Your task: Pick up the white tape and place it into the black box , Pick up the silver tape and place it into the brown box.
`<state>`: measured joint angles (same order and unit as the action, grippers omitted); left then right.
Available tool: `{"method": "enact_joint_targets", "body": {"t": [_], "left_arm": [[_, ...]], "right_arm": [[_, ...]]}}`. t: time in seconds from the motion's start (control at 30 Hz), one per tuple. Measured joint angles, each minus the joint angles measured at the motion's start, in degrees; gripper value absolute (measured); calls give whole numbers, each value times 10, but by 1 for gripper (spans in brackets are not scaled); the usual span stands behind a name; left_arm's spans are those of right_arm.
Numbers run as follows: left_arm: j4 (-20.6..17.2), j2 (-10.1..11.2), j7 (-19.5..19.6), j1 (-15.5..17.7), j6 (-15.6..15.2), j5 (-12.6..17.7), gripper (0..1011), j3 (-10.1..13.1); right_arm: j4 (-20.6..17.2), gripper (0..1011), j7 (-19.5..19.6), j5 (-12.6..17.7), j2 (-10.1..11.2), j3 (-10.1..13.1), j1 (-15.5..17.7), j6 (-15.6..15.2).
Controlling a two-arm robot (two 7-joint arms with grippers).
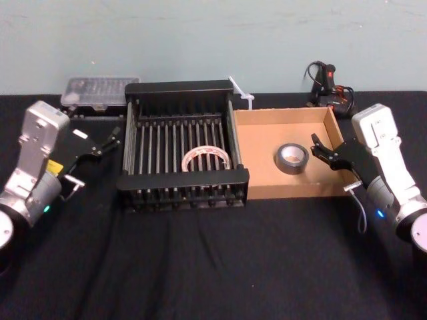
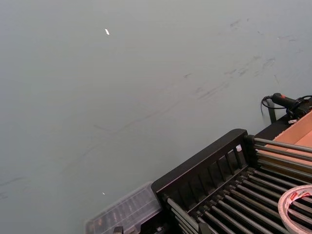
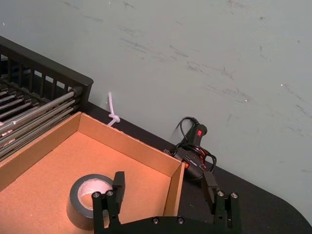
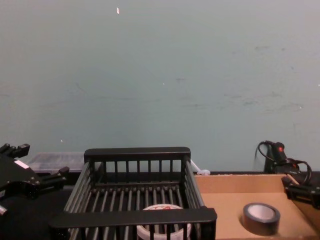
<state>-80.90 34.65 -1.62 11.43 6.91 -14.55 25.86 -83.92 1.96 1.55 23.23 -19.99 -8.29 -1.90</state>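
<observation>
Surface: black tabletop (image 1: 213, 267) set against a pale green wall (image 4: 160, 75); the black box (image 1: 181, 179) and the brown box (image 1: 263, 137) are stood side by side, touching, at the middle.
White tape: the white tape (image 1: 206, 160) is seen lying flat on the barred floor of the black box, toward its near right part; nothing is holding it.
Silver tape: the silver tape (image 1: 292, 159) is seen lying flat on the floor of the brown box, near its right half, free of any grip.
Left gripper: the left gripper (image 1: 107, 143) is held just left of the black box, outside it, fingers spread and empty.
Right gripper: the right gripper (image 1: 323, 155) is held over the right wall of the brown box, just beside the silver tape but not touching it; fingers are parted and nothing is grasped.
Other things: a clear plastic case (image 1: 100, 90) and a glue gun (image 1: 327, 83) are left at the back of the table.
Progress: both placements are judged done, as each roll is resting in its own box.
Left to do: only the drawing back of the arms is judged to be left.
</observation>
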Motion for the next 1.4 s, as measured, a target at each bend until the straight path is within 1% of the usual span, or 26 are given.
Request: {"method": "enact_joint_targets", "body": {"t": [1.4], "left_arm": [[0, 0, 0, 0, 0, 0, 1001, 0]], "right_arm": [[0, 1002, 0, 0, 0, 0, 0, 0]]}}
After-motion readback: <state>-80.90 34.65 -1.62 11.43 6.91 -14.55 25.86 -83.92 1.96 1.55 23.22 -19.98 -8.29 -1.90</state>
